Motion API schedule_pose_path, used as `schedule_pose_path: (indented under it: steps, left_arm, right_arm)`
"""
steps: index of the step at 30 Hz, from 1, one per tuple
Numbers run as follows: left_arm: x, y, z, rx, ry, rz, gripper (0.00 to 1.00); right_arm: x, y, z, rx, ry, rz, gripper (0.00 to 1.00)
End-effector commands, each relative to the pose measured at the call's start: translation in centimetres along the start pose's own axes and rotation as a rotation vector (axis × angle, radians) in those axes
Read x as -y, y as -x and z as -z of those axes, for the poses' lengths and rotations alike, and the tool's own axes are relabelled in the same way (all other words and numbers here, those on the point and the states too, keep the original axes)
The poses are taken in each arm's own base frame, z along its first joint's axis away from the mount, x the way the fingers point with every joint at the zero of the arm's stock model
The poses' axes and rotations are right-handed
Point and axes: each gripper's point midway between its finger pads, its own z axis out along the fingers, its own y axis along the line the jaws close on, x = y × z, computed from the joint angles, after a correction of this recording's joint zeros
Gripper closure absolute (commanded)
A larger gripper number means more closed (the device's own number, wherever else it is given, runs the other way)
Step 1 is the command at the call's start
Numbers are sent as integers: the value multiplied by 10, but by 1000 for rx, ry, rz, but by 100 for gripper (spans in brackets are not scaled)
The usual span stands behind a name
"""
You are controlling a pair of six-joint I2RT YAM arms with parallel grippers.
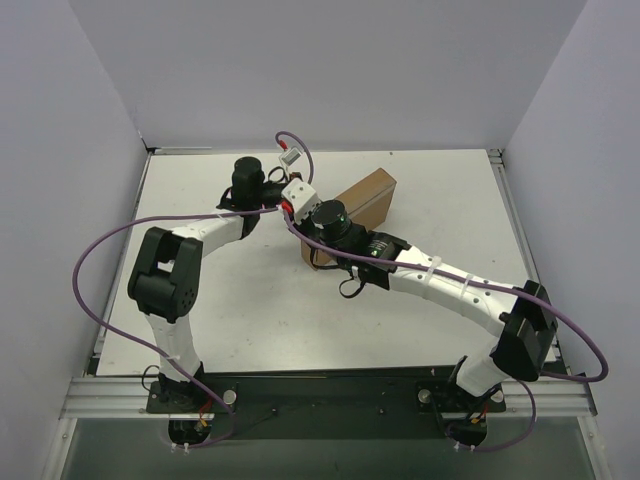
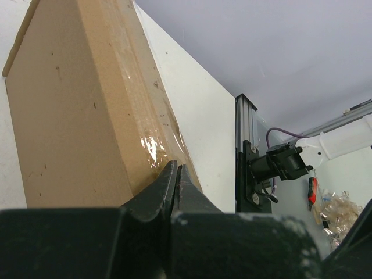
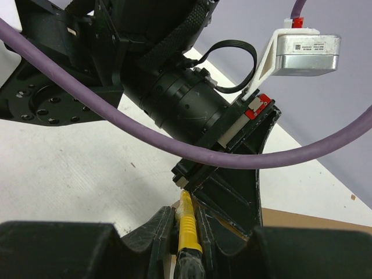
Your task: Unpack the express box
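Plainly, the unpacking is at its early, cutting stage. The express box stands on a narrow side on the tabletop, in the far half and near the middle between the left and right edges. It is slanted, with one end pointing toward the far right corner, and both wrists cover its nearer end from above. The lid looks down. In the left wrist view a glossy strip of clear tape runs along the box's edge, and no slit shows in the part that can be seen. Whether the tape is cut elsewhere I cannot tell. Nothing from inside the box is in sight on the tabletop.

The left gripper has its jaws pressed together with nothing between them. Its tips sit at the taped edge of the box, seemingly resting on it, perhaps to steady it. The right gripper is clamped on a yellow utility knife, which points forward just under the left wrist; the blade tip is hidden, so contact with the box cannot be confirmed.

By my reading, picking up the tool is done. What is left is slitting the tape, lifting the lid and flaps, and taking out whatever the box holds.
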Motion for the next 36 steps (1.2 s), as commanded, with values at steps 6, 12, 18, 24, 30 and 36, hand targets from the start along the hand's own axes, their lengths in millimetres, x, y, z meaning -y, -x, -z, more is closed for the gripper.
schedule_pose_path:
  steps: [6,12,18,24,30,36]
  left_arm:
    - [-35,-51,-8,-84,65,166,100]
    - [-36,-51,-9,-84,64,167,100]
    - [-36,-51,-8,-84,66,167,100]
    - [-36,-52,-8,-85,66,170,100]
    - [-37,-53,-9,-87,66,169,100]
    - [-37,-54,-9,-87,70,167,100]
  right_arm:
    - [10,6,0,35,-31,9,100]
    - [9,4,-1,29,-26,19,100]
    - [10,-3,0,6,-25,19,100]
    - [7,-11,1,-23,-15,4,100]
    - [9,-21,2,-63,-26,-20,100]
    - [13,-27,2,-83,-42,-26,100]
